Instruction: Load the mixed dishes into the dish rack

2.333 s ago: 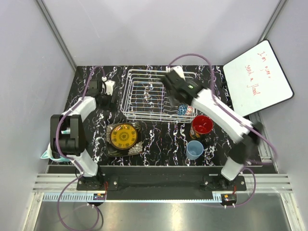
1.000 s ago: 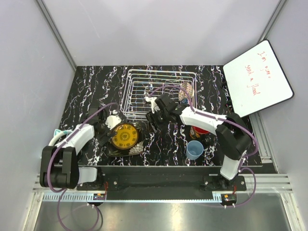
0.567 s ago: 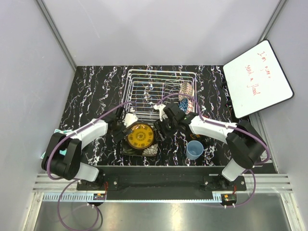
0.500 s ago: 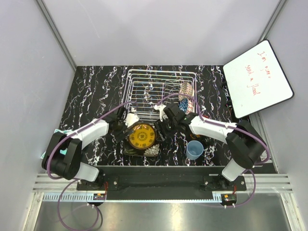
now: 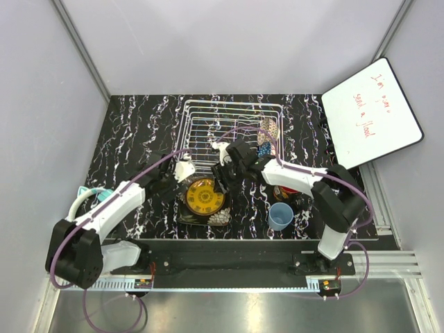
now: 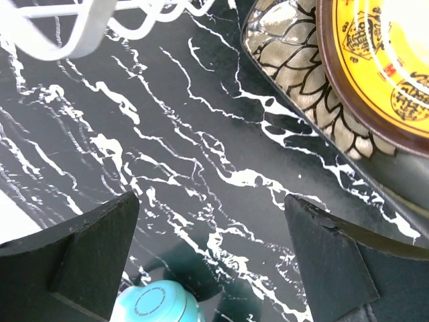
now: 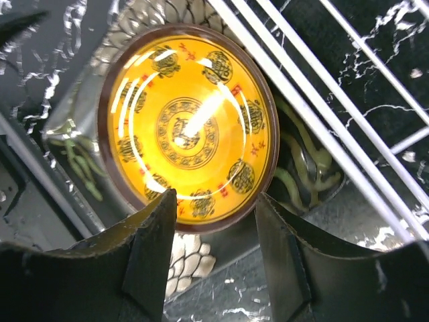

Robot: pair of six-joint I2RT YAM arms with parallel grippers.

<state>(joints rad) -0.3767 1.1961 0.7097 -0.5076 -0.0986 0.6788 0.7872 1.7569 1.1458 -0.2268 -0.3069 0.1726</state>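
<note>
The yellow-orange round plate (image 5: 205,195) lies on the dark squarish plate (image 5: 216,216) on the table, in front of the white wire dish rack (image 5: 208,128). My right gripper (image 5: 222,180) is open just above the yellow plate's right rim; in the right wrist view the gripper (image 7: 214,208) straddles the plate's (image 7: 188,127) near edge without touching it. My left gripper (image 5: 173,183) is open and empty left of the plates; in its wrist view the gripper (image 6: 211,215) hangs over bare table. The pinkish bowl (image 5: 268,133) and blue bowl (image 5: 263,150) stand in the rack.
The light-blue cup (image 5: 280,216) stands right of the plates. The red mug (image 5: 297,195) is mostly hidden under my right arm. Teal headphones (image 5: 90,193) lie at the left edge and also show in the left wrist view (image 6: 157,305). A white board (image 5: 371,111) leans at the right.
The right gripper left the rack and came down over the yellow plate. The left gripper slid both plates to the right, then drew back a little to their left.
</note>
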